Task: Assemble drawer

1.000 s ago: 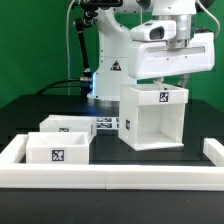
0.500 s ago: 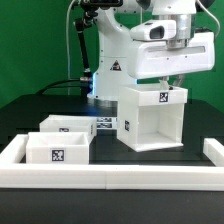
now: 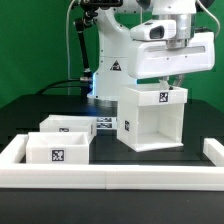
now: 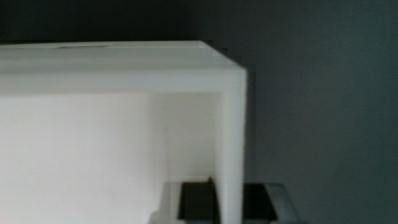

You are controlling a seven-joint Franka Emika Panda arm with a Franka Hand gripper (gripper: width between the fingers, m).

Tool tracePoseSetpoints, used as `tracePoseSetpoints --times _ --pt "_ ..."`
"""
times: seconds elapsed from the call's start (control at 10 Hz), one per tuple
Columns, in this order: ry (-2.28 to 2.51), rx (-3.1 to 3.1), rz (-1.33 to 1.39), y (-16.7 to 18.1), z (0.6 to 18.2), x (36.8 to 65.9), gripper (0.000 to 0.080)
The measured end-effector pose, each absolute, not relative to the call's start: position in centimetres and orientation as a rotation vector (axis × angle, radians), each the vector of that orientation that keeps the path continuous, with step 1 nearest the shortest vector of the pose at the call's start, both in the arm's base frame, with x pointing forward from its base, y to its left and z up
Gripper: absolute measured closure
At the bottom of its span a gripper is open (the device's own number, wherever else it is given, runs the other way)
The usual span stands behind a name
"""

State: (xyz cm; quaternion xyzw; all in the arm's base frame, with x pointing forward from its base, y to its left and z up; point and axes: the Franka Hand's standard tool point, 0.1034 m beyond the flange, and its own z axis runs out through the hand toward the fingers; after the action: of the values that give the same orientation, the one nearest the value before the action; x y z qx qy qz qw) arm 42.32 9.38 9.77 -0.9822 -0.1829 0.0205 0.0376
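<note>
The drawer's tall white housing (image 3: 152, 120) stands upright on the black table at the exterior view's right, its open side facing the camera and a tag on its top front. Two small white trays, one in front (image 3: 58, 150) and one behind (image 3: 68, 125), sit at the left. My gripper (image 3: 178, 80) is down on the housing's top right rear edge. In the wrist view the housing (image 4: 107, 110) fills the left part of the frame. Its thin side wall (image 4: 231, 140) runs between my two black fingers (image 4: 199, 203), which sit tight against both of its faces. My gripper (image 4: 233, 205) is shut on that wall.
A low white border wall (image 3: 110, 178) runs along the table's front and up both sides. The marker board (image 3: 108, 123) lies flat between the trays and the housing. The robot's white base (image 3: 112, 65) and cables stand behind.
</note>
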Motion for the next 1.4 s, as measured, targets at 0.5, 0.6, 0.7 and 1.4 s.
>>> tracePoseSetpoints --times 0.5,0.6,0.7,1.4 --pt "-0.514 -3.009 -0.028 9.0 9.7 48.0 0.0761" --pt "-0.525 -3.002 -0.051 9.0 9.7 49.4 0.0760" --pt "-0.548 -2.996 -0.069 8.9 9.7 50.6 0.0760" --pt "-0.485 -3.000 -0.140 9.2 9.7 53.1 0.0760"
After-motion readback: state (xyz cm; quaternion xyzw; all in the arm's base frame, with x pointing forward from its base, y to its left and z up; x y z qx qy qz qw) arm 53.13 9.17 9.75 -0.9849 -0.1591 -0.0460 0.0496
